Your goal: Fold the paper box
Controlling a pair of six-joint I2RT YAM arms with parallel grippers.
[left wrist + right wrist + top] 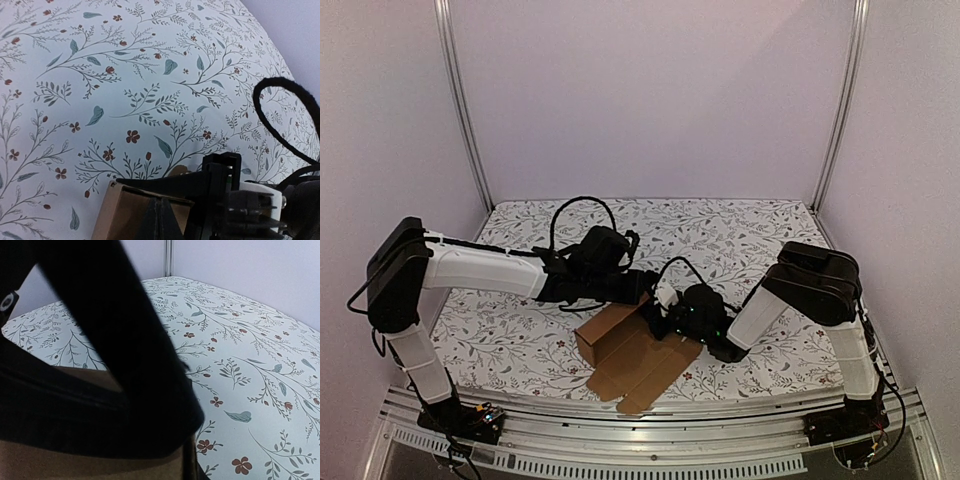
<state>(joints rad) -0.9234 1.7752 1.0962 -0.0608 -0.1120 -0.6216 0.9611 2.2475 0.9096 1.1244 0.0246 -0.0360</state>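
The left gripper (642, 287) sits clenched at the paper box (620, 345); whether the right gripper (668, 312) grips is unclear. Unsupported, the raised side may spring flat.

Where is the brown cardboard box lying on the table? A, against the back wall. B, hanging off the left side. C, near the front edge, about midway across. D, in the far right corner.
C: in the top view the paper box lies on the floral tablecloth close to the near edge, roughly midway across.
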